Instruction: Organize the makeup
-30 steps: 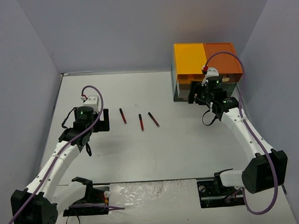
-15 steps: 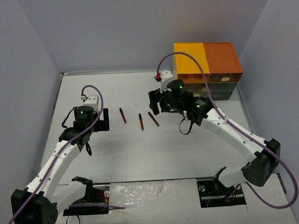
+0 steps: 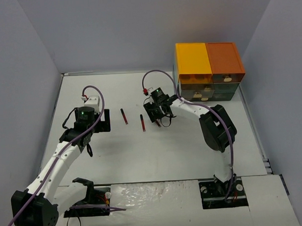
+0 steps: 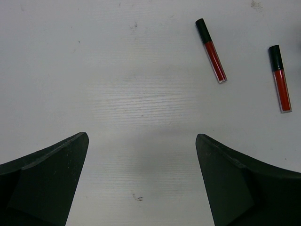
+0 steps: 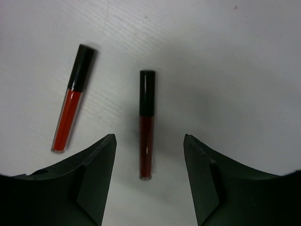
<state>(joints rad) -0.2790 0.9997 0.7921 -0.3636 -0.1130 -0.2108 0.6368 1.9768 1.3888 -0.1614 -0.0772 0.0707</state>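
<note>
Three thin red makeup sticks with black caps lie on the white table. The left stick [image 3: 124, 116] and the middle stick [image 3: 142, 122] show from above and in the left wrist view [image 4: 211, 51] [image 4: 280, 77]. My right gripper [image 3: 155, 113] hangs open over the third, dark red stick [image 5: 146, 125], which lies between its jaws [image 5: 149, 137] without touching them. The middle, brighter stick [image 5: 73, 117] lies to its left. My left gripper [image 3: 99, 120] is open and empty [image 4: 141, 137] over bare table, left of the sticks. No compacts, discs, palette or sponge are in view.
A drawer unit [image 3: 209, 71] with a yellow and an orange top stands at the back right, a drawer under the yellow top pulled open. Grey walls close in the table on the left, back and right.
My right arm has swung left from the front of the drawer unit to above the rightmost stick. The left arm and the sticks have not moved.
</note>
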